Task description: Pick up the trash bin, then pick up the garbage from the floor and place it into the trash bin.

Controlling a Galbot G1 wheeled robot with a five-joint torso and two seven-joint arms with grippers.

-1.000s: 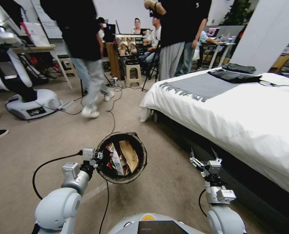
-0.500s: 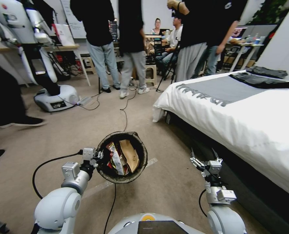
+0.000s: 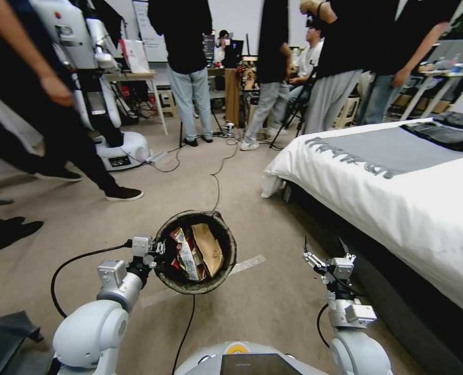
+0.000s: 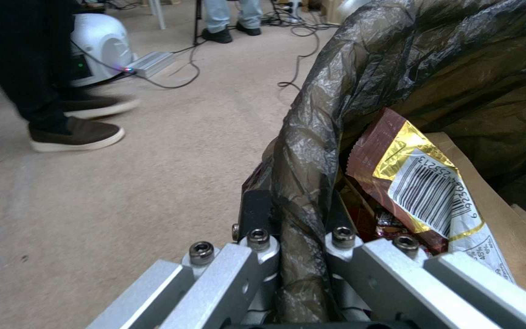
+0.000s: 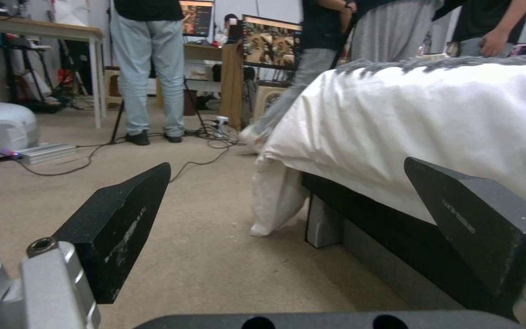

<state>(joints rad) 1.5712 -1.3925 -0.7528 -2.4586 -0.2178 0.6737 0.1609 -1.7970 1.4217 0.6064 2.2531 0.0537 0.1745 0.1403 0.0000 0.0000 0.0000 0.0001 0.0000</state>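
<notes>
While the left gripper [image 3: 156, 253] stayed clamped on the bin [image 3: 195, 252] rim, carried above the floor [image 3: 75, 224] with wrappers [image 4: 424, 183] inside, the right gripper [image 3: 324, 248] hung wide open, empty. Keeping the bin level would have prevented spills.

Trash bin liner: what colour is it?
Dark brown-black, slightly see-through plastic liner; the left wrist view shows it best.

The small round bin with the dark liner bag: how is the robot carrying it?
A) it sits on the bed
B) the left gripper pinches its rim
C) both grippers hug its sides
B: the left gripper clamps the lined rim of the bin; the right gripper hangs open, empty.
</notes>
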